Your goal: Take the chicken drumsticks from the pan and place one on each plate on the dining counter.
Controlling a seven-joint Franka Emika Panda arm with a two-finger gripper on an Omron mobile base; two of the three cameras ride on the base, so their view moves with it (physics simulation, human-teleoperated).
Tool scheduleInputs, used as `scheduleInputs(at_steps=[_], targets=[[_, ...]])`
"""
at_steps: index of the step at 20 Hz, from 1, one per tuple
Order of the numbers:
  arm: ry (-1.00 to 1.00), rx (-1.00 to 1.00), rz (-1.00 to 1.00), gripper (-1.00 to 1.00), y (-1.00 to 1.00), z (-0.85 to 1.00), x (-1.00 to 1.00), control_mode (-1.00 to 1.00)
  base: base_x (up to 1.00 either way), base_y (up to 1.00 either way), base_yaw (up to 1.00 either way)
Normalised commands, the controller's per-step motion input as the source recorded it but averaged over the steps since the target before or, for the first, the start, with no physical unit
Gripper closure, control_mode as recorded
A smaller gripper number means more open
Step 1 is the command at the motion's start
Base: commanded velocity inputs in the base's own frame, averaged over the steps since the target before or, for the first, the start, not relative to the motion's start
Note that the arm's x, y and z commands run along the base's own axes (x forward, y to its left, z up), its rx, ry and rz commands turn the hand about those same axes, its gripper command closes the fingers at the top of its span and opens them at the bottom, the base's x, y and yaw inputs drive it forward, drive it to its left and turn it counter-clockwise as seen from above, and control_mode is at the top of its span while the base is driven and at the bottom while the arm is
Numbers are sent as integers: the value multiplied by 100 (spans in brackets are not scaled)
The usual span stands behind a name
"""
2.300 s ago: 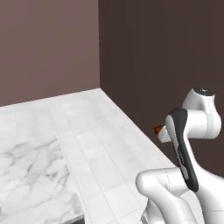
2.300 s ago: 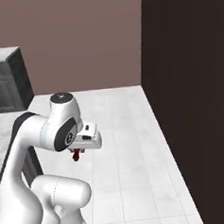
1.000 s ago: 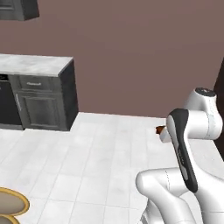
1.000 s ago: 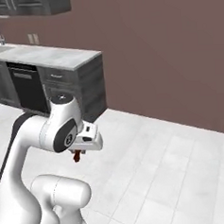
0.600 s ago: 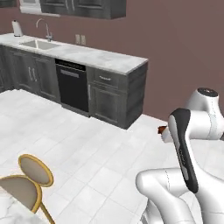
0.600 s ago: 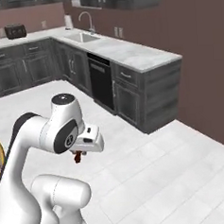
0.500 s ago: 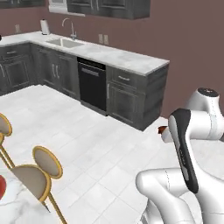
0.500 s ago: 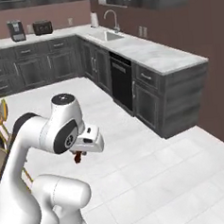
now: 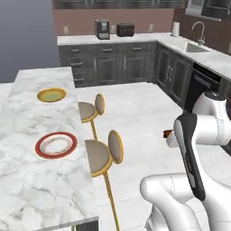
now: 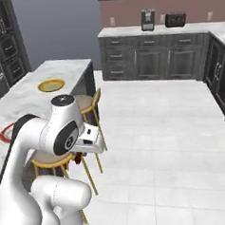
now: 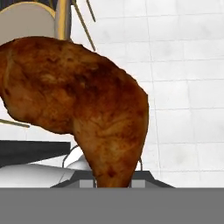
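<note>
Gripper clamped on a drumstick; carry level toward the dining counter, then lower onto the red-rimmed plate centre before releasing.

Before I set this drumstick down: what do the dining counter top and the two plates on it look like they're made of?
The long white grey-veined dining counter looks like polished marble, judging by its veining. The red-rimmed plate with pale centre and the yellow-tan plate with golden rim look like smooth glazed ceramic, though the render leaves that open.
</note>
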Motion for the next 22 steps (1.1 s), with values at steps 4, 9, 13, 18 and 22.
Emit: scheduleInputs(at_steps=[4, 9, 13, 18, 22], targets=[[0, 0, 0, 100, 0, 0, 0, 100, 21, -4, 98], [0, 0, 0, 100, 0, 0, 0, 100, 33, 17, 76], [0, 0, 0, 100, 0, 0, 0, 100, 50, -8, 40], [0, 0, 0, 100, 0, 0, 0, 100, 30, -2, 22], [0, 0, 0, 100, 0, 0, 0, 100, 34, 0, 41]])
